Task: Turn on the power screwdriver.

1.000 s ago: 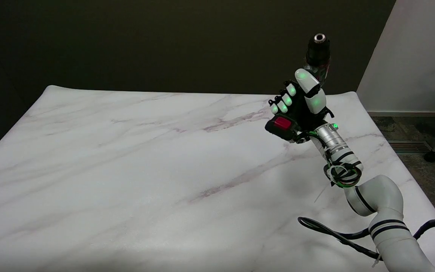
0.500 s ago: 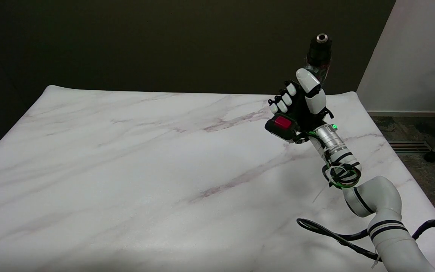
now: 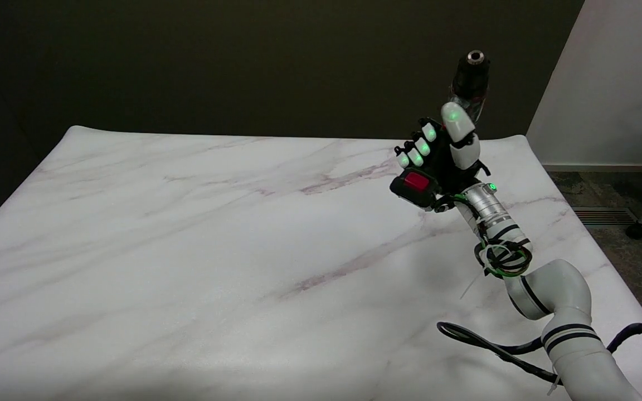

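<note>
The right hand (image 3: 438, 153) gripped the power screwdriver (image 3: 468, 83) above the table (image 3: 187, 250), chuck up. A good trigger press probably needed a firm squeeze without loosening the handle grip.

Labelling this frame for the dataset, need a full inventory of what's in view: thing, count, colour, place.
power screwdriver: 1, black body with a red block at its base and a metal chuck tip, held up off the table at the far right, chuck pointing up.
table: 1, white marble-look top with faint purplish veins, fills most of the view.
wall panel: 1, white, upper right behind the table.
floor: grey, right edge, with a vent grille and a castor leg of something out of frame.
cable: 1, black, lying on the table at lower right beside the arm.
right arm: 1, white with black bands, reaching in from lower right.
right hand: 1, black and white, green lights on its fingers, grips the power screwdriver.
</note>
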Robot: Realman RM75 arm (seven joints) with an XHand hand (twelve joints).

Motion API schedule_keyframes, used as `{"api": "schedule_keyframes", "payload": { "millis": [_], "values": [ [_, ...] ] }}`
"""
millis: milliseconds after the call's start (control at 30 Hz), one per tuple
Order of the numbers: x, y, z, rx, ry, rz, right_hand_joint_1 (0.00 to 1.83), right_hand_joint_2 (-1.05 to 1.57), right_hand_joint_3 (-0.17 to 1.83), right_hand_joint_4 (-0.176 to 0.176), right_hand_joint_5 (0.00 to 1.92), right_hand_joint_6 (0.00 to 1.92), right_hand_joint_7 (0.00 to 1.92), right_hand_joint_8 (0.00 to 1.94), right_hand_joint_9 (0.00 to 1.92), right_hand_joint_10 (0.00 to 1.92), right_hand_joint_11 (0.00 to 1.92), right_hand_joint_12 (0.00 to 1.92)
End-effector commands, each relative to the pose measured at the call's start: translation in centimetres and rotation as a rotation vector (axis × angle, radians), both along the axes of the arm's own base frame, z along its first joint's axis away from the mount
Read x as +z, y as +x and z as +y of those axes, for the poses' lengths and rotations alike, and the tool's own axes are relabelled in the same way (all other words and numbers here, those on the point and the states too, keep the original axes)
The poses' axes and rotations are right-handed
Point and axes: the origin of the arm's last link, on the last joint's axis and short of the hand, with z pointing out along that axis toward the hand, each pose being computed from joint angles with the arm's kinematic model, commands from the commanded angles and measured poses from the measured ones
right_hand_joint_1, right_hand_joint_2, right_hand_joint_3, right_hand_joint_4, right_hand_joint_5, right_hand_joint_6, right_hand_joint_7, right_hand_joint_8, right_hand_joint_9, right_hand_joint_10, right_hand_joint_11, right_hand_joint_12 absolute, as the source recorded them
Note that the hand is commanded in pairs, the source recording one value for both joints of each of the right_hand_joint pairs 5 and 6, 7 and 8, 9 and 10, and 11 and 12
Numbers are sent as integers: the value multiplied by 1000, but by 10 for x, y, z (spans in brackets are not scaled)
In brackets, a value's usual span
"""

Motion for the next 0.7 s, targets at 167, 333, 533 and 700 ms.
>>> {"api": "schedule_keyframes", "payload": {
  "millis": [167,333,533,700],
  "values": [
    [1,1,-1,-6,-4,28,985,1175,912,32,1920,1920,1920,1920,1920,1920,1920,1920],
    [1,0,-2,-1,-4,-10,872,1525,1447,90,1920,1920,1920,1920,1920,1920,1920,1920],
    [0,0,-2,-1,-5,-13,975,1571,1597,66,1920,1920,1920,1920,1920,1920,1920,1920],
    [1,-1,-2,-3,-3,-9,979,1571,1638,59,1920,1920,1920,1920,1920,1920,1920,1920]
  ]
}}
